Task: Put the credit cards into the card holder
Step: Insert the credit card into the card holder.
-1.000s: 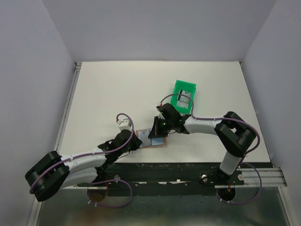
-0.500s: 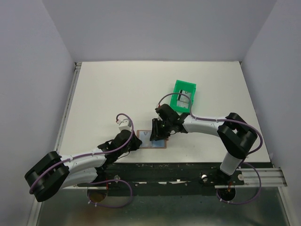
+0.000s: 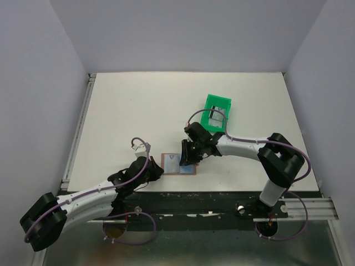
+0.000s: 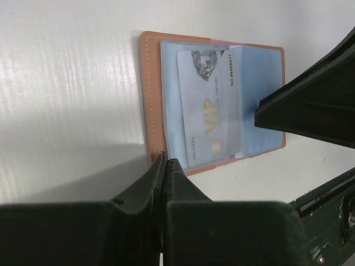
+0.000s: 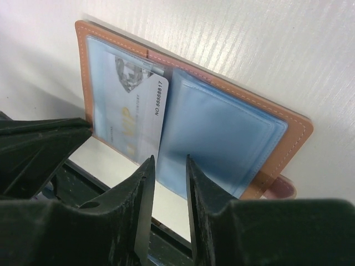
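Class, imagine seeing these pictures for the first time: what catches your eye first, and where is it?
The open tan card holder lies near the front edge of the white table, a pale VIP card on its blue sleeves. The left gripper, shut, points at its corner; the right gripper, slightly open, hovers over it. Behind stands a bright green bin.

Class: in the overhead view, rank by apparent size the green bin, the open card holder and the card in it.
1. green bin, only slightly ahead
2. card holder
3. credit card
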`<control>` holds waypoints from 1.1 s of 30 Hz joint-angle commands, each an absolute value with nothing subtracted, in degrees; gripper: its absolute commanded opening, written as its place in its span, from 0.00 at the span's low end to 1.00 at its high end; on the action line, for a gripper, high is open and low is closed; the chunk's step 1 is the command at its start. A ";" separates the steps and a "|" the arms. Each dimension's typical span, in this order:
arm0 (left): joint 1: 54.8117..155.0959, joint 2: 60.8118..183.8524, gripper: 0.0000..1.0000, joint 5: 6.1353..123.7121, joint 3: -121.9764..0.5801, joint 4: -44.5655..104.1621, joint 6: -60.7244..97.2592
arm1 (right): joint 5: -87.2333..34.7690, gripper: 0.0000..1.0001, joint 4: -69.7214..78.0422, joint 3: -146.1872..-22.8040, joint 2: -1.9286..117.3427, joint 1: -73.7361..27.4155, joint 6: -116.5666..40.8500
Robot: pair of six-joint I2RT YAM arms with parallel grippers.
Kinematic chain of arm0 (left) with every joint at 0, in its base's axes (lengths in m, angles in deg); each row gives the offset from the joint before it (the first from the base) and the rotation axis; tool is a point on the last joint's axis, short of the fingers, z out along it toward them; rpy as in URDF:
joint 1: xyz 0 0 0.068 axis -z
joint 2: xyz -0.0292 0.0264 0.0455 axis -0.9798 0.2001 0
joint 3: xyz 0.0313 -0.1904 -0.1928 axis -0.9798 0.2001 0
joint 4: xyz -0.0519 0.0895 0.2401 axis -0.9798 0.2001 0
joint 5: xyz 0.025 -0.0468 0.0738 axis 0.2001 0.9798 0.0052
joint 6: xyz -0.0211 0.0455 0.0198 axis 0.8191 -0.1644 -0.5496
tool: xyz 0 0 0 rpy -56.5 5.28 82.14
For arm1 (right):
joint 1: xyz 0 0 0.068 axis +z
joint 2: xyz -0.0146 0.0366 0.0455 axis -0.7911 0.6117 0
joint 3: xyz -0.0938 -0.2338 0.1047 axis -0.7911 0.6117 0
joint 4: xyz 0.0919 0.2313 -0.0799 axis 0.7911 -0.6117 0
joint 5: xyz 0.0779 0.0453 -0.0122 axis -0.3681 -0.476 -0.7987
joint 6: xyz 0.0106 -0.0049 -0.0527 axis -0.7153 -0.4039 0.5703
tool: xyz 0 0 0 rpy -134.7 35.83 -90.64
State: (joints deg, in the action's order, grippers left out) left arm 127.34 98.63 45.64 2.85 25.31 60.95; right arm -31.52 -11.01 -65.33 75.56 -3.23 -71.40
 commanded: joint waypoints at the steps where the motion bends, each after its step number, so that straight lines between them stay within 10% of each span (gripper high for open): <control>1: 127.41 88.69 0.13 42.96 2.51 38.57 60.74 | -31.51 0.36 -10.54 -65.90 75.15 -2.98 -70.24; 17: 127.41 88.93 0.31 40.84 2.68 38.67 60.30 | -35.11 0.34 -8.17 -67.13 76.64 -2.98 -70.51; 33: 127.41 97.29 0.22 43.92 2.15 32.34 59.33 | -34.06 0.33 -11.15 -69.33 79.90 -3.07 -70.77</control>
State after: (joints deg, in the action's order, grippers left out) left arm 127.34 97.08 42.36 1.54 31.56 60.25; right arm -34.25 -9.33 -67.38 78.27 -3.23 -70.66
